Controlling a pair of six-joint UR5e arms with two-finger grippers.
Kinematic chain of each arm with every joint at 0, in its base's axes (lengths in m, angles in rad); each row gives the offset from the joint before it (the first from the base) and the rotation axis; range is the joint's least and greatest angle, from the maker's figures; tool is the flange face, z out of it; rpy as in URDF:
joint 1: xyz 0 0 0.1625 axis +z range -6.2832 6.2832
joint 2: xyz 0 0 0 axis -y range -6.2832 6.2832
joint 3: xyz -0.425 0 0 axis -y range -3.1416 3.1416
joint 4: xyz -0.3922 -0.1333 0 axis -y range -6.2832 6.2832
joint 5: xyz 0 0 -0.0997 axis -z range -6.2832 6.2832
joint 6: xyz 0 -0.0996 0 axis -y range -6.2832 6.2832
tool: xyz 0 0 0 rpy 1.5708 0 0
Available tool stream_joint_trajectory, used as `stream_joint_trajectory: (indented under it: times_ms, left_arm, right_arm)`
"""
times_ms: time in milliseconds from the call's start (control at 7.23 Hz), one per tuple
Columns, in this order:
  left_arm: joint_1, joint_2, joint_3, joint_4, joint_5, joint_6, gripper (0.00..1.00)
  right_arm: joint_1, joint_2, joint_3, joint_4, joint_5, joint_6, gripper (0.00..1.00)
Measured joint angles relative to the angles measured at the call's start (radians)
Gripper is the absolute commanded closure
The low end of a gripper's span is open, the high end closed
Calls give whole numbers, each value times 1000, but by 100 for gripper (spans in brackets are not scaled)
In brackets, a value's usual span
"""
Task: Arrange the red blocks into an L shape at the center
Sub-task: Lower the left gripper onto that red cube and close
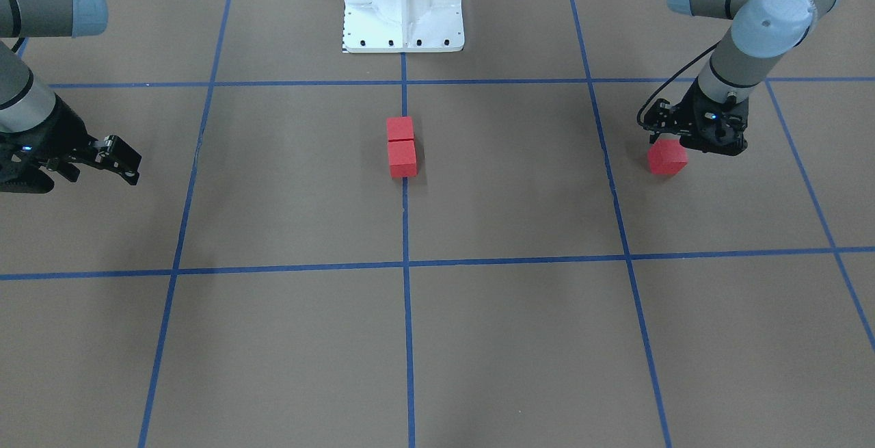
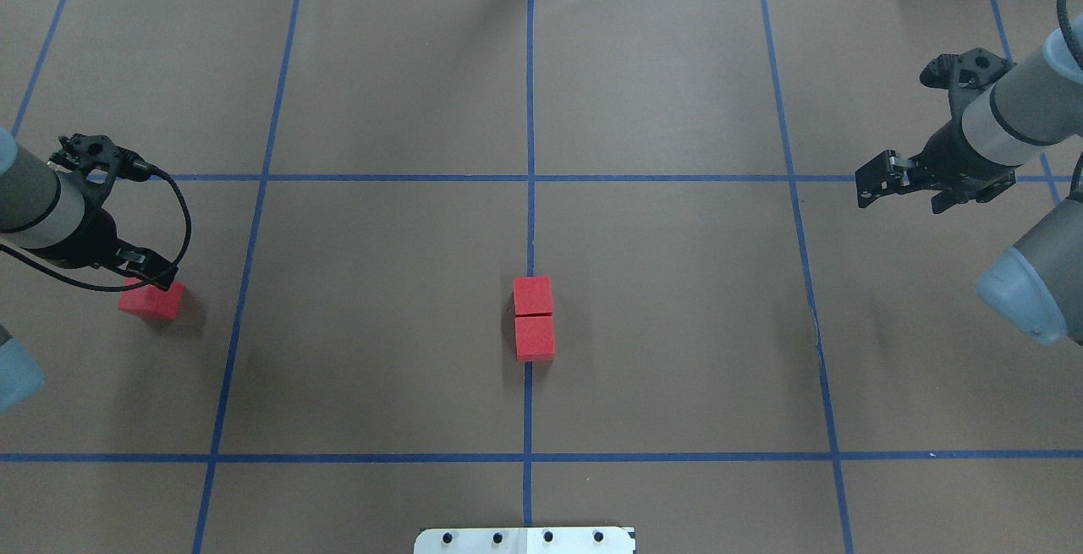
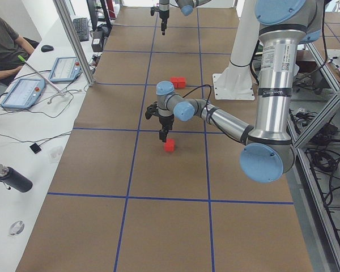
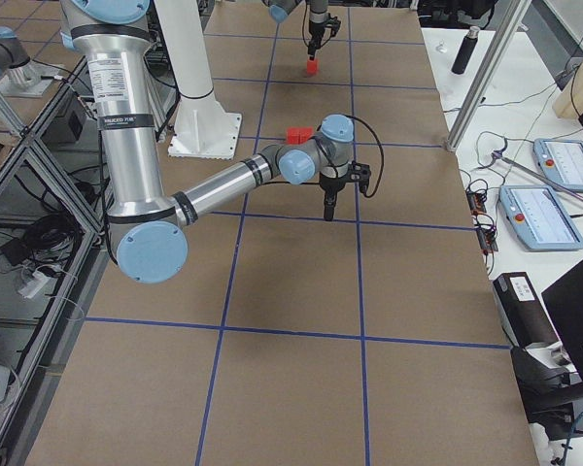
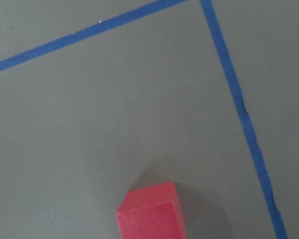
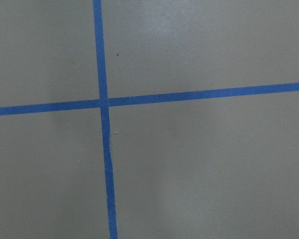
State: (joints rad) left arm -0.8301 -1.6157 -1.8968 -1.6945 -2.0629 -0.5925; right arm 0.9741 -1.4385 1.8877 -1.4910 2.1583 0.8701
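Two red blocks [image 1: 400,129] [image 1: 402,159] lie touching in a straight row on the middle blue tape line [image 2: 530,224] at the center; they also show in the overhead view [image 2: 532,295] [image 2: 535,340]. The third red block [image 2: 151,302] rests on the table far to my left, slightly turned. It also shows in the front view [image 1: 667,159] and at the bottom of the left wrist view [image 5: 150,214]. My left gripper [image 2: 152,273] hangs just over it, pointing down, and looks open. My right gripper [image 2: 861,186] is open and empty, far right.
The white robot base [image 1: 403,3] stands at the table's near edge behind the center. Blue tape lines split the brown surface into squares; a tape crossing [image 6: 103,103] lies under my right wrist. Operators' tablets [image 3: 22,90] sit on a side table.
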Motion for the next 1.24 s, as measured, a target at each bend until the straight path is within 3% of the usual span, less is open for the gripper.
stream_joint_trajectory:
  times_ms: [553,830,968,1245]
  left_arm:
    - [3,-17,67,-6,0,-113,0]
    - [4,-18,111,-76,-1,-176,1]
    - [4,-19,139,-129,-2,-206,3]
    - [6,-24,172,-174,-21,-230,17]
  right_arm:
    - [0,1,-1,0,1,1,0]
    - [0,2,-2,0,1,1,0]
    - [-1,2,-2,0,1,1,0]
    - [-1,2,-2,0,2,2,0]
